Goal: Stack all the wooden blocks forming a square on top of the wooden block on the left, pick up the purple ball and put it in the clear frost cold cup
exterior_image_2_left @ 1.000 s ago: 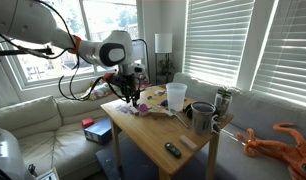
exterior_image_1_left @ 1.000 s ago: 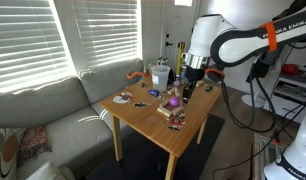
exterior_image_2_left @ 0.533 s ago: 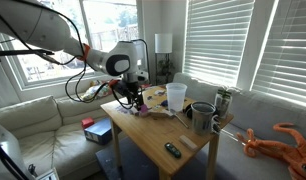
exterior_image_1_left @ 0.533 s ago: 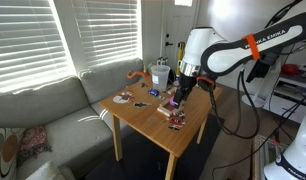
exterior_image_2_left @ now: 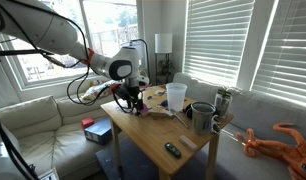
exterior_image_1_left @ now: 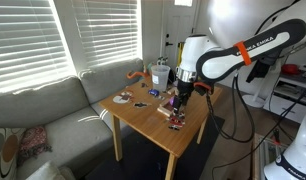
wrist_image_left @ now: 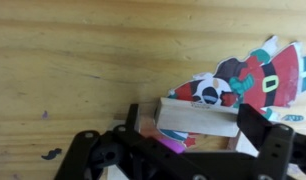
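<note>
Frosted, whitish translucent plastic cup [exterior_image_2_left: 176, 96] comes first: it stands upright, and I cannot see into it. My claw [exterior_image_1_left: 177, 98] hangs low, apart from the cup, jaws spread to either side of one pale tan plain-wood cuboid block [wrist_image_left: 198, 117] (not pinching it, as far as I can tell). The small pink-purple ball [wrist_image_left: 173, 145] peeks out just beside that block, so it too is apart from the cup and not in it. No finished stack shows, so I judge the stacking early and the ball step untouched.
</note>
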Available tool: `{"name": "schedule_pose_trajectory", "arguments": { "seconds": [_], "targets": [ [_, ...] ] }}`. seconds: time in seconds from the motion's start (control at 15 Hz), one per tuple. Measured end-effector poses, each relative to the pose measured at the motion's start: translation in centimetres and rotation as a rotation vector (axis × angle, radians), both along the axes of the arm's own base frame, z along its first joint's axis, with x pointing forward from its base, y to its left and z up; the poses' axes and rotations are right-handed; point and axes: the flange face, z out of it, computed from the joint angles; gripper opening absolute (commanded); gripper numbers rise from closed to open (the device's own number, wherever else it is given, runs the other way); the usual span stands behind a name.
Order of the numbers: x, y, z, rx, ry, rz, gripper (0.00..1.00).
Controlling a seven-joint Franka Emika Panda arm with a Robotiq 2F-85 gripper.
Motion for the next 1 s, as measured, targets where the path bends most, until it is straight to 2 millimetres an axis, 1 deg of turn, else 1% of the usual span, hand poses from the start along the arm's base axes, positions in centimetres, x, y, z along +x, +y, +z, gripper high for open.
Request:
{"name": "schedule_pose_trajectory", "arguments": {
  "seconds": [0.53,0.87,0.93,1.0],
  "targets": [
    [-0.05,0.47,-0.05,0.024,0.004,-0.010,1.00],
    [0.00,0.60,-0.57,0.025,0.015,-0.011,1.00],
    [0.02,0.60,-0.75,0.025,0.018,-0.012,0.98],
    [0.06,0.61,-0.85,0.025,0.020,-0.013,0.93]
  ]
}}
